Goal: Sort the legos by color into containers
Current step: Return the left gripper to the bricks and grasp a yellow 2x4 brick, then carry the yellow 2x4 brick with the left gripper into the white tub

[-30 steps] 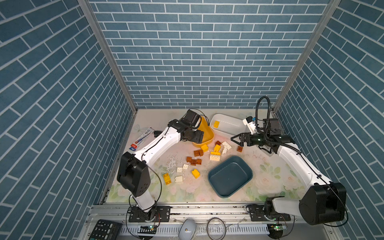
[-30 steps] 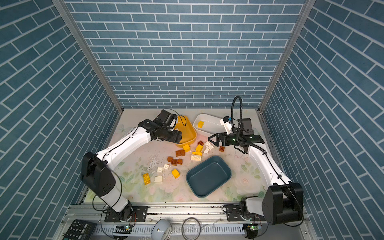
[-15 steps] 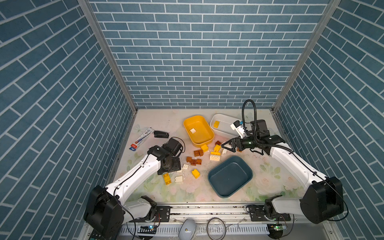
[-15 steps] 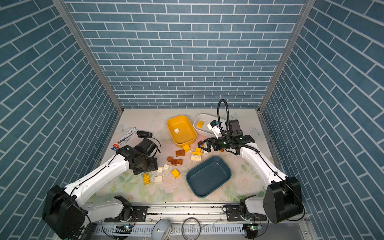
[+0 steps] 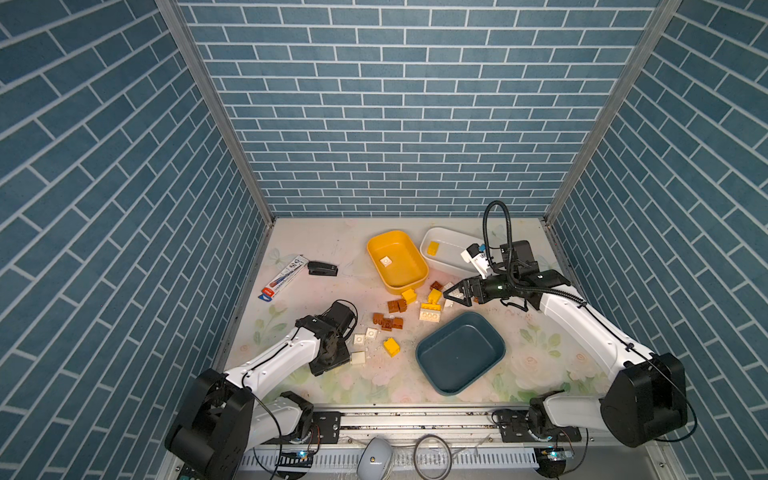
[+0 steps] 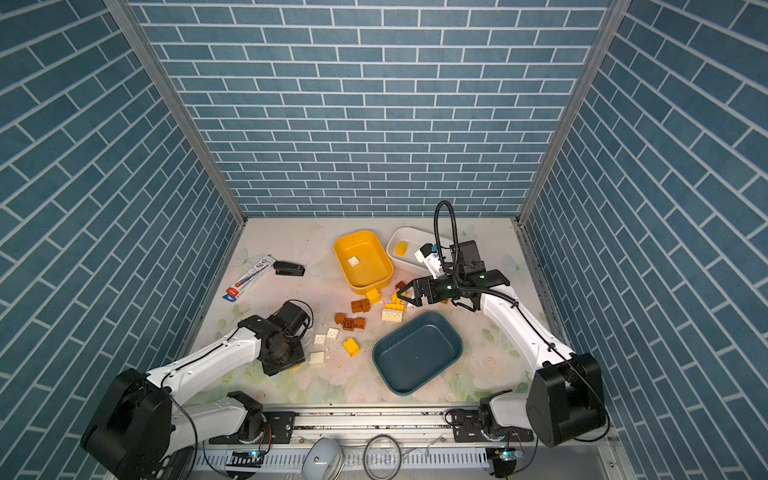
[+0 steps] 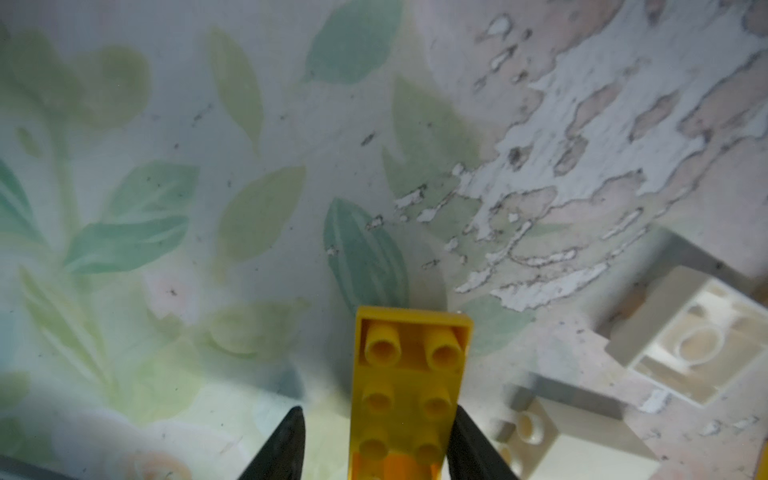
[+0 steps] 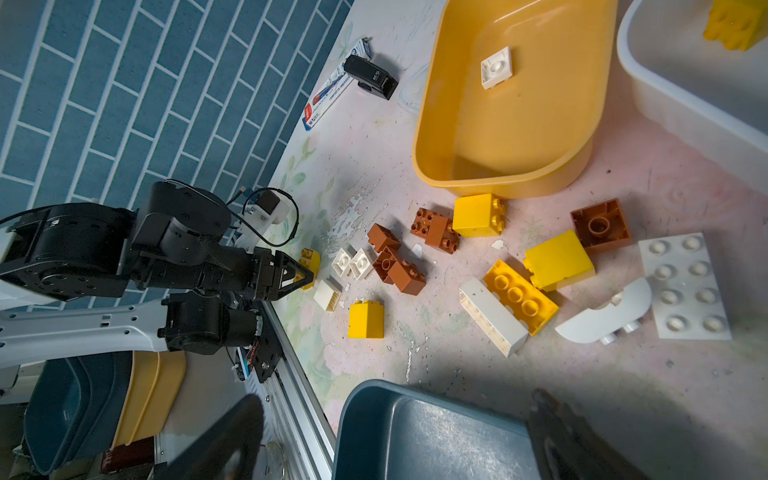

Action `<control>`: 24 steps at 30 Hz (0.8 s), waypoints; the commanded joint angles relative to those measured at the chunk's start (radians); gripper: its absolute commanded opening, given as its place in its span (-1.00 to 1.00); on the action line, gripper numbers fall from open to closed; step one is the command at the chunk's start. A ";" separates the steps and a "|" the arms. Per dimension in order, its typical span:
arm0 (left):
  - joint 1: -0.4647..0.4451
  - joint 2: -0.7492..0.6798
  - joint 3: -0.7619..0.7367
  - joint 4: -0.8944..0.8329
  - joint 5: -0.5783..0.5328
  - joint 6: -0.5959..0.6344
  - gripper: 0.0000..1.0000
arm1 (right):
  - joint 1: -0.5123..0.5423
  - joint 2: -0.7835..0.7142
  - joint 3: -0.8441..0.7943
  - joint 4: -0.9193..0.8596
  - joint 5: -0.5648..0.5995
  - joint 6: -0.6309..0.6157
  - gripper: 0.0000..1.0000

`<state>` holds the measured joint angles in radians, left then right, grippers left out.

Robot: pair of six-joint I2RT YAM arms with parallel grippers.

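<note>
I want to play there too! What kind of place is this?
Probably a robot test booth, not a home: a left arm and right arm sit on a metal rail, and brick-patterned panels box in a small flowery table strewn with legos.

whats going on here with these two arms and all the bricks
Two robot arms are sorting the loose legos on the table into tubs. The left gripper straddles a long yellow brick, jaws not yet clamped. The right gripper hangs open over the pile. So far the yellow tub holds one white brick, the white tub one small yellow brick, the teal tub nothing.
</note>
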<state>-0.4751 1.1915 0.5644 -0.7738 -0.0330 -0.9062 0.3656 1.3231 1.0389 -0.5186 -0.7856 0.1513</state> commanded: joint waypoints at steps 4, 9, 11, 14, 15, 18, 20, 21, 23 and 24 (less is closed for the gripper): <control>0.013 0.017 -0.032 0.093 0.008 0.022 -0.25 | 0.004 -0.015 0.045 -0.068 0.020 -0.039 0.98; 0.013 0.002 0.060 0.031 -0.001 0.070 -0.44 | 0.002 -0.018 0.062 -0.099 0.032 -0.057 0.98; 0.012 0.002 0.143 0.004 0.005 0.104 -0.44 | -0.008 -0.007 0.073 -0.094 -0.001 -0.037 0.97; 0.011 0.048 0.300 -0.033 0.015 0.166 -0.43 | -0.023 0.010 0.084 -0.071 -0.037 -0.019 0.97; 0.010 0.068 0.346 -0.031 0.031 0.181 -0.43 | -0.027 0.011 0.084 -0.069 -0.034 -0.020 0.97; -0.011 0.142 0.481 -0.027 0.059 0.240 -0.44 | -0.052 0.010 0.082 -0.052 -0.041 -0.012 0.97; -0.032 0.203 0.575 -0.012 0.073 0.278 -0.44 | -0.069 0.005 0.082 -0.048 -0.036 -0.012 0.97; -0.041 0.239 0.620 0.009 0.086 0.295 -0.44 | -0.080 0.002 0.082 -0.046 -0.028 -0.012 0.97; -0.059 0.325 0.723 0.025 0.098 0.336 -0.44 | -0.103 0.002 0.084 -0.041 -0.022 -0.009 0.97; -0.074 0.377 0.784 0.025 0.100 0.361 -0.43 | -0.114 0.002 0.088 -0.040 -0.019 -0.010 0.98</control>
<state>-0.5220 1.4834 1.2484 -0.7654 0.0395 -0.6422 0.2745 1.3258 1.1034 -0.5709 -0.7986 0.1497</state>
